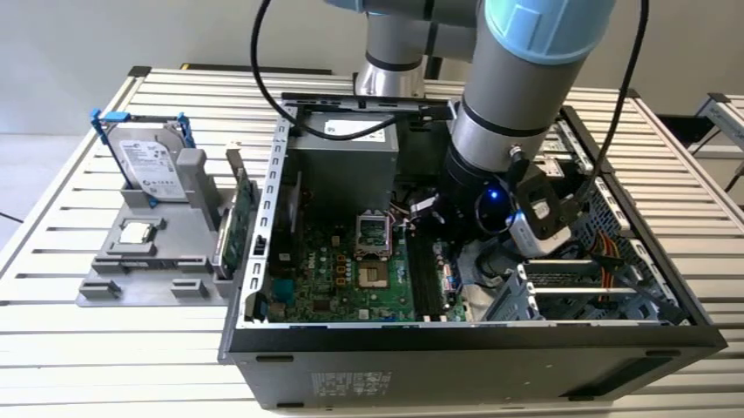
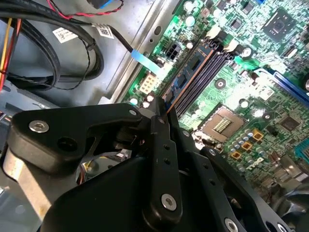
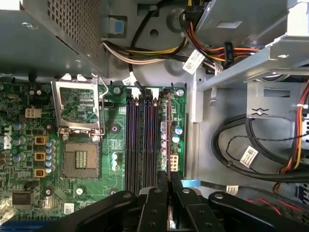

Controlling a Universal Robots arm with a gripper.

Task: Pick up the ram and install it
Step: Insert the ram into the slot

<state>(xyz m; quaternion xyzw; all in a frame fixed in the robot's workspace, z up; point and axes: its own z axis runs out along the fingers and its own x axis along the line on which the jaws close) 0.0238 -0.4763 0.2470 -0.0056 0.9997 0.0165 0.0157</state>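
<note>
Jaws: gripper [image 3: 169, 193] clenched on the ram [image 3: 168, 140].
Ram: edge-on between the fingertips, over the motherboard's [image 3: 116, 130] outermost memory slot.

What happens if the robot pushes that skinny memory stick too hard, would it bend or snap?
Probably snap rather than flop. The ram looks like a thin, flat, stiff board held on edge by the tool over the slots, so sideways force could crack it. It likely weighs little, being so slim. Its narrow edge could tilt if not lined up with a slot.
</note>
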